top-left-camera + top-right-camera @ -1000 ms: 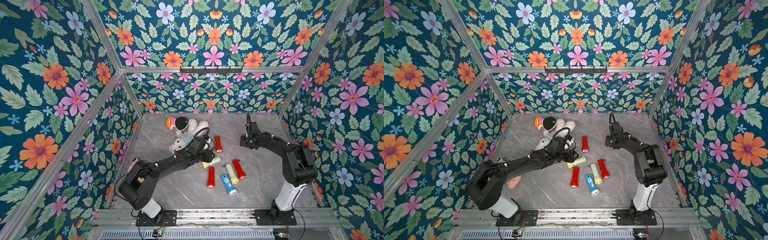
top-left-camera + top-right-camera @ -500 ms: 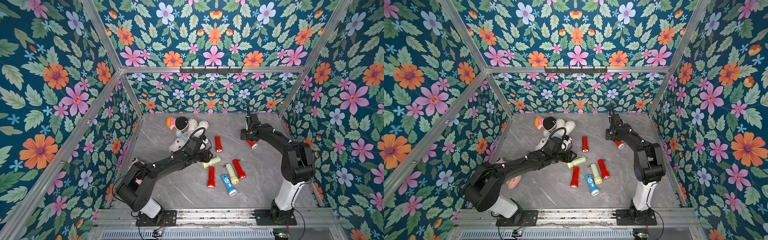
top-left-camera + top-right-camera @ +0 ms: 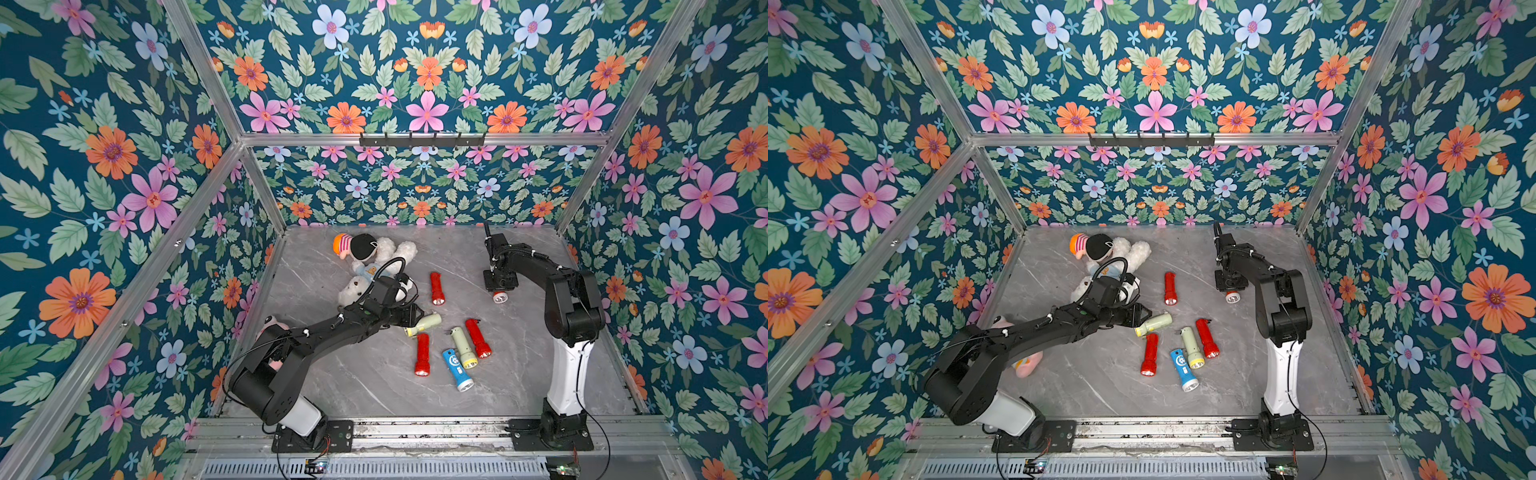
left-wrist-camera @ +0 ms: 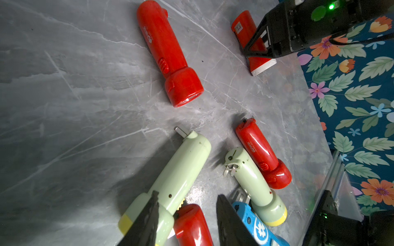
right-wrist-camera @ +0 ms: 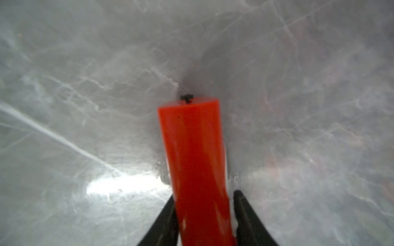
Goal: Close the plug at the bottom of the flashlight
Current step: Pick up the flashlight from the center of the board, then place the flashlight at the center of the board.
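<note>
Loose flashlights (image 3: 422,353) — plush doll (image 3: 386,254) behind

Dark-teal floral wallpaper (image 3: 124,166) is covering every wall, and aluminium frame bars (image 3: 291,139) are running along the corners. A black hook rail (image 3: 422,142) is hanging at upper centre. The grey marble-patterned floor (image 3: 374,390) is filling the lower middle, and a slotted vent grille (image 3: 415,469) is lining the bottom edge.

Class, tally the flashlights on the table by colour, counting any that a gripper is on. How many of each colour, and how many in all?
Red flashlights: 4
Green flashlights: 2
Blue flashlight: 1
Total: 7
</note>
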Available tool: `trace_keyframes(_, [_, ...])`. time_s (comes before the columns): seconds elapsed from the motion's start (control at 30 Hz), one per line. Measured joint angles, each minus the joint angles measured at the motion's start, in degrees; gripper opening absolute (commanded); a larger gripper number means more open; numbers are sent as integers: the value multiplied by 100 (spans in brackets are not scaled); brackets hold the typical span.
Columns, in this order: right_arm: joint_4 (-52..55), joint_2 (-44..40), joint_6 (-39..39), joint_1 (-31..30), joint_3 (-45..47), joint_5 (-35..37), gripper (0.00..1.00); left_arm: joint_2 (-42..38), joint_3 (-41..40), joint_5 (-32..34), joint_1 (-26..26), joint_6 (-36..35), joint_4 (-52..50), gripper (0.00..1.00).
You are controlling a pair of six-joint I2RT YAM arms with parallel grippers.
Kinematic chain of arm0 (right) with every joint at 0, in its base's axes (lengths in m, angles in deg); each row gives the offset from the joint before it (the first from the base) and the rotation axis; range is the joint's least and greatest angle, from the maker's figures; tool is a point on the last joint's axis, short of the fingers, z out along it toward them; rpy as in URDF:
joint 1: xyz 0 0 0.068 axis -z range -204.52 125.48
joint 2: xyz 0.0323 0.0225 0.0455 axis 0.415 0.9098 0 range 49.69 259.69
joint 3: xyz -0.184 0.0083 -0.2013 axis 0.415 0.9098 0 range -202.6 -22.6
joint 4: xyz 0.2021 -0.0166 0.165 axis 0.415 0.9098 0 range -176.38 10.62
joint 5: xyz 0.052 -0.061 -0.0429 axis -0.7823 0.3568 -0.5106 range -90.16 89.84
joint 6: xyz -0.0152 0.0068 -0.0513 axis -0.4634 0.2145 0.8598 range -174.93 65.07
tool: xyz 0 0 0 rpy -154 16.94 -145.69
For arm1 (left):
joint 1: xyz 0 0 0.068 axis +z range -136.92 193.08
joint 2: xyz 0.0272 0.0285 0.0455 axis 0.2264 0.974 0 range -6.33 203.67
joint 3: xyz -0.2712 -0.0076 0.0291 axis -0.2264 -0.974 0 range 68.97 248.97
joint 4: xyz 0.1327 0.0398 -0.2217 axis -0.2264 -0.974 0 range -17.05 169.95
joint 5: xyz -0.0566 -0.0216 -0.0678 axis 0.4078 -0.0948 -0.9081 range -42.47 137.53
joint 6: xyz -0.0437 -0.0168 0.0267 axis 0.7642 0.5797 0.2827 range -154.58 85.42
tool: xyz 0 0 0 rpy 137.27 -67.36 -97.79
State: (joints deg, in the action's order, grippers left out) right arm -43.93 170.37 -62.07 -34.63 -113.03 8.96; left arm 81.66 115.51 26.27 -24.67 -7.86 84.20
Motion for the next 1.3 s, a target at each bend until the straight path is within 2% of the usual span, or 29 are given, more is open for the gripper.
trace_keyframes(0.1, [66,72,-37,13,-160,-232,17,-9,-57,-50,33,20,39,47])
trace_keyframes(0.2, [24,61,-166,4,-184,-654,13,-13,-83,-94,63,39,63,47])
trace_keyframes(0.37, [-278,-205,-553,4,201,-1622,11,-37,-116,-133,90,39,136,47])
trace_keyframes(0.67, [-1563,-494,-1593,-20,935,-3700,8,-2,-181,-251,90,127,262,47])
trace_keyframes(0.77, [-1687,-402,-1731,-144,802,-3958,16,57,-181,-284,90,133,343,47])
trace_keyframes(0.93, [-1482,-188,-1661,-457,422,-3869,30,175,-107,-317,90,72,337,48])
trace_keyframes(1.3, [-1270,-116,-1668,-522,678,-3639,53,367,85,-402,87,-234,170,47])
